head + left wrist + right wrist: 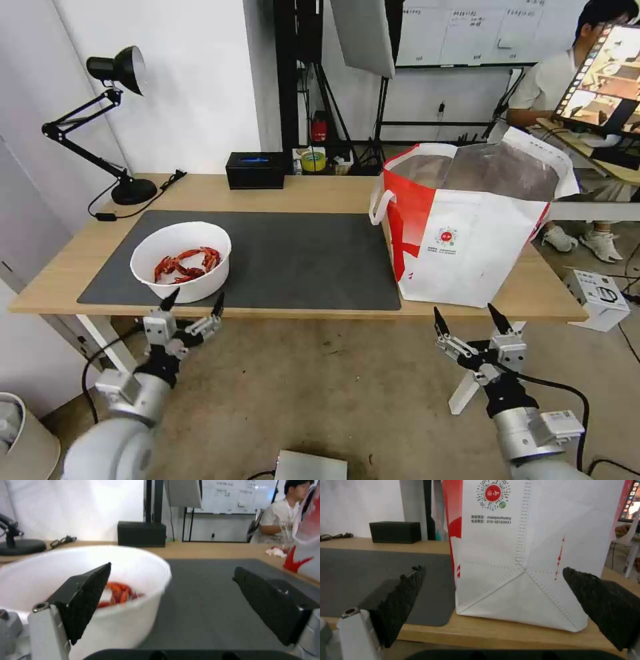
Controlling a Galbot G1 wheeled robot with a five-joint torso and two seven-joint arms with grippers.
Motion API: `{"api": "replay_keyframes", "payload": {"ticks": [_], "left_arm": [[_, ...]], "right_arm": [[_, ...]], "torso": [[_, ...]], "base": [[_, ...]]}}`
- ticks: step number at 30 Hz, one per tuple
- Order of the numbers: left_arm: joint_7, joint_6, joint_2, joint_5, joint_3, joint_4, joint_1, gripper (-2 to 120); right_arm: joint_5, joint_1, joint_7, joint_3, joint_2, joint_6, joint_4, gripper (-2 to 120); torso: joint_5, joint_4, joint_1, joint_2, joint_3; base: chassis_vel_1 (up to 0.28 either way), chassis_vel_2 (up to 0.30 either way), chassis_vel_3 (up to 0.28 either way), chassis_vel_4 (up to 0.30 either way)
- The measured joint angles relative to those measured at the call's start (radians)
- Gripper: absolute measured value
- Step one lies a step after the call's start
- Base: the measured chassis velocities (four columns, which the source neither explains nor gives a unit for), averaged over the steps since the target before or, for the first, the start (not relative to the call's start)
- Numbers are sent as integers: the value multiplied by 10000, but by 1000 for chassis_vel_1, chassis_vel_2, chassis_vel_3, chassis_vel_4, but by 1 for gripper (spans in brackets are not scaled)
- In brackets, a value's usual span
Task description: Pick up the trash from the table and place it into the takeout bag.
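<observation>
Left gripper (193, 303): fingers spread, empty, just off the near table (320, 190) edge by the bowl of crayfish shells (181, 261) | bowl: near-left on the grey mat (300, 260) | right gripper (469, 319): spread wide, empty, near side of the takeout bag (467, 227) | bag: upright, right end, mouth open | crumpled tissue (276, 552): beside the bag.

From my head camera, the takeout bag (467, 240) blocks the table (320, 193) behind it, and its foil mouth hides whatever lies inside. At my left wrist the white bowl (126, 620) runs off the frame's lower left, blurred, with the crayfish shells (118, 596) partly behind my left gripper (173, 580) finger. A small white-and-red scrap (276, 552) is too blurred to name.
</observation>
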Motion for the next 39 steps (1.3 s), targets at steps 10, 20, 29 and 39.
{"api": "replay_keyframes", "payload": {"ticks": [10,20,29,39], "left_arm": [[-319,779,2227,-1481,-578,352,-951,100],[-324,1115,4278,-2485,-315,1816,-2449,100],[-146,1746,5338,-3082,1106,3249,-4534,100],[86,2659,5820,-3335,1608,3985,-5323,100]], "right_arm": [[8,0,5,0,0,2,1,100],[12,0,6,0,-1,2,5,100],[13,0,6,-1,-1,2,5,100],[13,0,6,-1,-1,1,5,100]], "torso": [[-1,-1,1,-1,1],[-3,0,1,0,1],[-2,0,2,0,1],[2,0,1,0,0]], "base": [[0,0,0,0],[0,0,0,0],[0,0,0,0],[0,0,0,0]]}}
